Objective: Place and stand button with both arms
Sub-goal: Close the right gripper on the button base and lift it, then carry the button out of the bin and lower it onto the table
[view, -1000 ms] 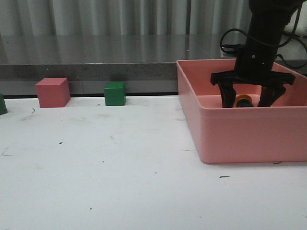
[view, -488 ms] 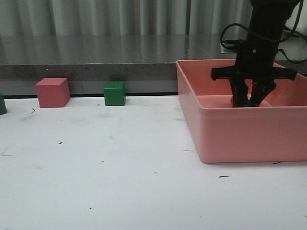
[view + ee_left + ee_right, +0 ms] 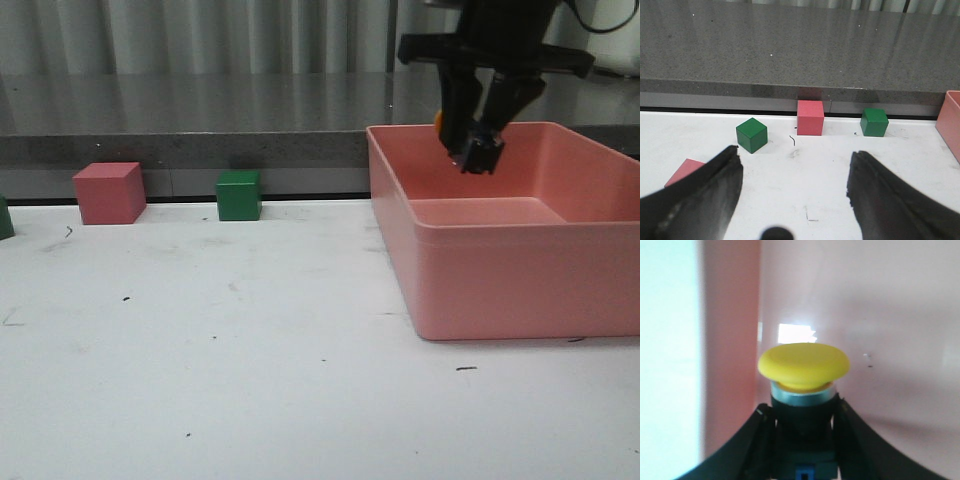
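White scuffed table [image 3: 250,360]; grey counter [image 3: 200,110] behind.

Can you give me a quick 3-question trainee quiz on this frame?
1. True or false: the right gripper holds the button above the pink bin.
2. The left gripper is: A) open over the table B) shut on a cube C) inside the bin.
3. What colour is the button's cap?

Key: 1 true; 2 A; 3 yellow.
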`<state>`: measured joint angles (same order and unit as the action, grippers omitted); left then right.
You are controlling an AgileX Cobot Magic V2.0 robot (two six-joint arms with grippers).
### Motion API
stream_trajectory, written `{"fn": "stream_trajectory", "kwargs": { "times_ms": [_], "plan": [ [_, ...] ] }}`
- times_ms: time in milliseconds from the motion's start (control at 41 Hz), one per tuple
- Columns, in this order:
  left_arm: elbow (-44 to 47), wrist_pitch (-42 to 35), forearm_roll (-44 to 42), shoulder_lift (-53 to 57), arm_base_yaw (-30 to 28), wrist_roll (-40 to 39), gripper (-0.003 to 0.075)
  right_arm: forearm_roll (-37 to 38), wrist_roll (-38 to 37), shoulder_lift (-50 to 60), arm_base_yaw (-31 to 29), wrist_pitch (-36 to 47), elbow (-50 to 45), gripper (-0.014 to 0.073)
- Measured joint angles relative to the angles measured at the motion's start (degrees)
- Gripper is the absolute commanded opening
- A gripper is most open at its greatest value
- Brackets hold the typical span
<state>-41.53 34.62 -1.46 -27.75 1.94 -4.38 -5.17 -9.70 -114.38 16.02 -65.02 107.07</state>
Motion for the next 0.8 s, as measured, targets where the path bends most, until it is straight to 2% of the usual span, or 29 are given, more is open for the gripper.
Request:
{"fn": "stream_trajectory", "kwargs": {
  "times_ms": [317, 488, 659, 805],
  "plan": [
    [0.00, 0.00, 0.00, 0.00, 0.00, 0.00, 0.0438, -0.50, -6.09, 2.16, 15.16, -0.12, 0.00, 0.0225],
    [0.00, 0.00, 0.00, 0.00, 0.00, 0.00, 0.0438, -0.90, -11.92, 0.32, 22.98, 4.10, 0.00, 0.0226],
    [0.00, 0.00, 0.00, 0.00, 0.00, 0.00, 0.0438, -1.00, -16.86, -4.25, 27.18, 6.56, 1.78, 0.0226],
    [0.00, 0.00, 0.00, 0.00, 0.00, 0.00, 0.0438, -1.00, -20.64, -9.82, 28.13, 6.54, 5.20, 0.0226]
  ]
}}
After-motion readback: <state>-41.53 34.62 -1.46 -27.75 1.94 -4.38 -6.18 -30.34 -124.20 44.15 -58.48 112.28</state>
